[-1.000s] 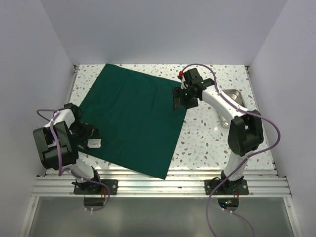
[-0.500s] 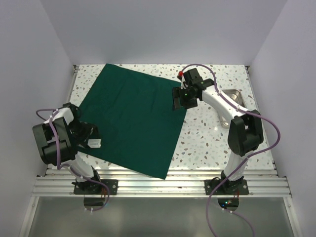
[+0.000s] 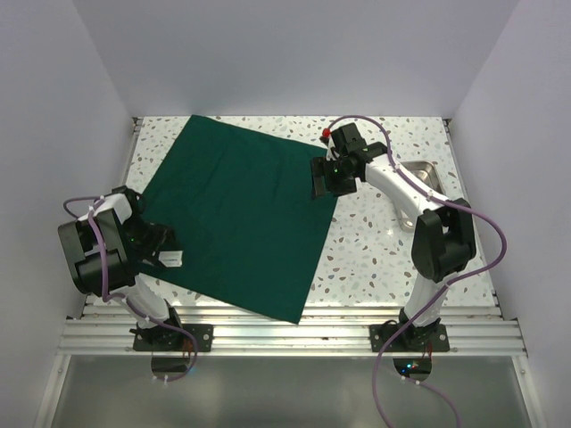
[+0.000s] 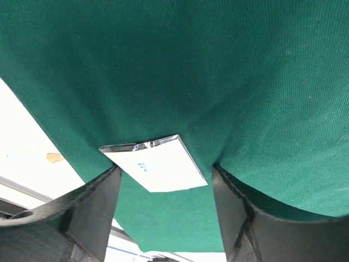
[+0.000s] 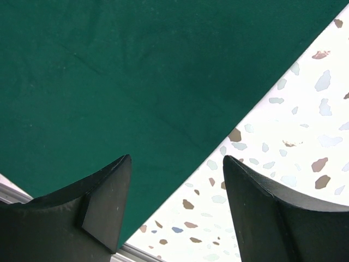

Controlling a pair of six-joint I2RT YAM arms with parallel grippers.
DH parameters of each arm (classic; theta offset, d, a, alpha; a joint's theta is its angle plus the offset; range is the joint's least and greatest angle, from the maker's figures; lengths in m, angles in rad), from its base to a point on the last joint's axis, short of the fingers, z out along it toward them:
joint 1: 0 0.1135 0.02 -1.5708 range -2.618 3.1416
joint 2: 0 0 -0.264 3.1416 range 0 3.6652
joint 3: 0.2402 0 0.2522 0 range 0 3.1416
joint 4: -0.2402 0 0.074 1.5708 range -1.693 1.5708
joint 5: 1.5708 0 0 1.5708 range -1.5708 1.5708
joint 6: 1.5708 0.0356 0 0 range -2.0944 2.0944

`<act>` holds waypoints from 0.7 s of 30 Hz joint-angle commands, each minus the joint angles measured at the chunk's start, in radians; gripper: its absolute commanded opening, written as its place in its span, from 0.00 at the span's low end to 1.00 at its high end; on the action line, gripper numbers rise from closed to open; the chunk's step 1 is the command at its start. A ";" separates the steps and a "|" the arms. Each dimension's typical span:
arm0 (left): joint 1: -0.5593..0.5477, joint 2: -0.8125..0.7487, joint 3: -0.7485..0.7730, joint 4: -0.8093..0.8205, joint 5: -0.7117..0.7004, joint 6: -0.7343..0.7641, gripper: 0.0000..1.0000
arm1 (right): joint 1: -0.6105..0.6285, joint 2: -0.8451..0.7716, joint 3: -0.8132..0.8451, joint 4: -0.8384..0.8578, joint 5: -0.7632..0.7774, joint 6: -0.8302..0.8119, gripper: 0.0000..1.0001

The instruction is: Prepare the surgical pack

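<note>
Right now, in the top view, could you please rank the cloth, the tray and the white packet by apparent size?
1. cloth, by far the largest.
2. tray, though the right arm hides part of it.
3. white packet, the smallest.

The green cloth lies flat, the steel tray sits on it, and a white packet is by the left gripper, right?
Wrong on one point: the top view shows the steel tray on the table, right of the green cloth. The rest holds.
</note>
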State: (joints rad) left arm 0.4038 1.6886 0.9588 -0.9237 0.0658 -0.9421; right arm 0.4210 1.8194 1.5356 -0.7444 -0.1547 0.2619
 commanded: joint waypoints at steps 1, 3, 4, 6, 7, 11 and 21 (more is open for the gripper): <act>0.010 0.008 0.024 -0.007 -0.026 -0.023 0.70 | 0.006 -0.005 0.029 0.019 -0.031 0.002 0.72; 0.012 0.008 0.017 -0.001 -0.024 -0.023 0.70 | 0.005 -0.003 0.029 0.019 -0.029 0.000 0.72; 0.010 0.008 0.014 0.000 -0.024 -0.021 0.68 | 0.007 -0.005 0.029 0.019 -0.029 0.000 0.72; 0.010 0.008 0.006 0.006 -0.018 -0.017 0.67 | 0.005 -0.005 0.029 0.019 -0.029 0.000 0.72; 0.010 0.005 0.006 0.003 -0.015 -0.012 0.67 | 0.007 -0.006 0.026 0.019 -0.029 0.000 0.72; 0.010 -0.027 -0.003 -0.017 -0.041 -0.004 0.75 | 0.007 -0.011 0.020 0.020 -0.031 -0.001 0.72; 0.010 -0.029 -0.034 0.023 -0.044 -0.020 0.78 | 0.007 -0.015 0.017 0.025 -0.036 -0.001 0.72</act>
State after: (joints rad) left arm 0.4057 1.6672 0.9356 -0.9253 0.0517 -0.9508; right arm 0.4210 1.8194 1.5356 -0.7425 -0.1757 0.2619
